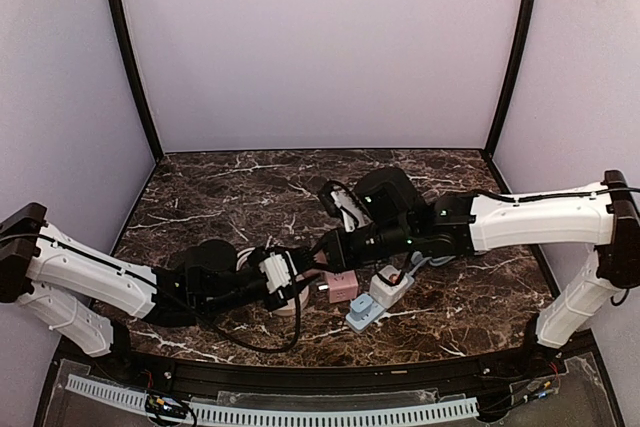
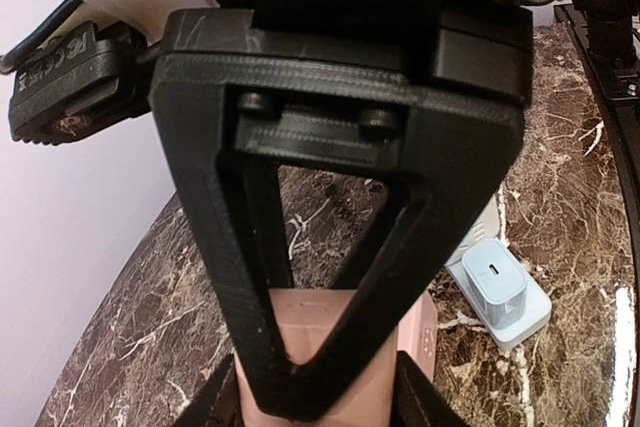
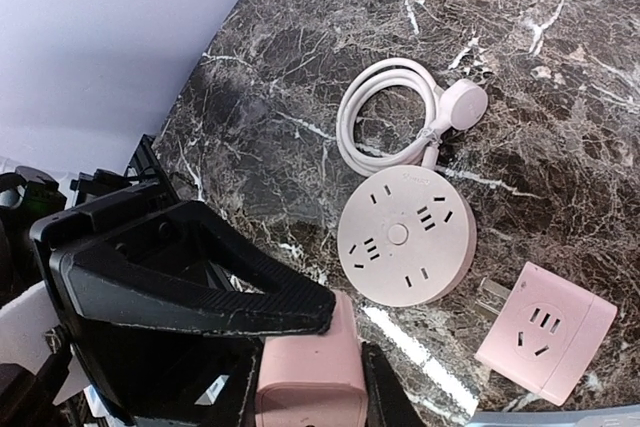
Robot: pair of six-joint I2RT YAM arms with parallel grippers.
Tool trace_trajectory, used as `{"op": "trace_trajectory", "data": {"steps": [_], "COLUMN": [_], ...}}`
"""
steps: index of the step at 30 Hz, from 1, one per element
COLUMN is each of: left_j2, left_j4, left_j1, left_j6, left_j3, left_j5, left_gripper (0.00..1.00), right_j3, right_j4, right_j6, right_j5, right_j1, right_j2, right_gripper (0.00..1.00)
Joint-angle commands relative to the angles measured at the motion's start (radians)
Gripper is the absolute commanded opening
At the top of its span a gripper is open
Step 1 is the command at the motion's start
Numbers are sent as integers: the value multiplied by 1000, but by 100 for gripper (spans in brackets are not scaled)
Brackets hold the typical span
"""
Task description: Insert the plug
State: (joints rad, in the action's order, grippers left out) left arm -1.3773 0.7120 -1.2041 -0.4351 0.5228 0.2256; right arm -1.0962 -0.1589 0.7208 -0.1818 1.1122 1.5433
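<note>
A pink cube plug (image 3: 310, 367) is held off the table in my right gripper. My right gripper (image 3: 308, 397) clamps its two sides. My left gripper (image 2: 318, 409) is letting go of the same plug (image 2: 318, 332) on the other pair of faces. One left finger (image 3: 200, 287) lies across the plug's top in the right wrist view. In the top view the two grippers meet over the table's middle, left (image 1: 298, 279) and right (image 1: 332, 247), and hide most of the plug. A round pink power strip (image 3: 405, 237) lies flat on the marble just beyond.
A second pink adapter (image 3: 545, 332) with bare prongs lies right of the round strip (image 1: 290, 305). A white power strip (image 1: 378, 302) carries a light blue charger (image 2: 495, 287). The round strip's white cord (image 3: 385, 117) is coiled behind it.
</note>
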Motion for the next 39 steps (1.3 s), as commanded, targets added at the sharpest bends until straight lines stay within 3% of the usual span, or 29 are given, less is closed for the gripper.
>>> {"op": "trace_trajectory", "data": {"steps": [1,3,6,10,16,22,26,31,39], "left_j2": [2,14,36,97,179,217,202,101,-92], "left_j4": [43,39,5,-73,-183,-363,-401,-394,-387], "left_j1": [5,4,4,6,36,107,215,336,388], "left_j6": [43,54,85,184,449,683,770,802,796], "left_j3": [8,-2,-15,-46,-121,-122,-113,-68,17], "left_j5": [7,24,74,164,267,231,78,-133,-342], "left_gripper": [66,92,98,99,99,94,83,81,75], "right_j3": [-43,-64,-101,-163,-223,-178,-136,-101,-49], "right_j4": [-18,-47,-114,-188,-301,-310,-311,-316,-319], "right_j6": [-82,-113,-176,-263,-285,-275,-265,-255,-242], "right_j5": [-13,19,93,166,367,420,426,424,425], "right_j1": [20,20,19,19,-9,-36,-40,-40,-40], "right_j2": [20,32,54,100,109,10,-37,-76,-143], "right_gripper": [6,0,0,0,0,0,0,0,0]}}
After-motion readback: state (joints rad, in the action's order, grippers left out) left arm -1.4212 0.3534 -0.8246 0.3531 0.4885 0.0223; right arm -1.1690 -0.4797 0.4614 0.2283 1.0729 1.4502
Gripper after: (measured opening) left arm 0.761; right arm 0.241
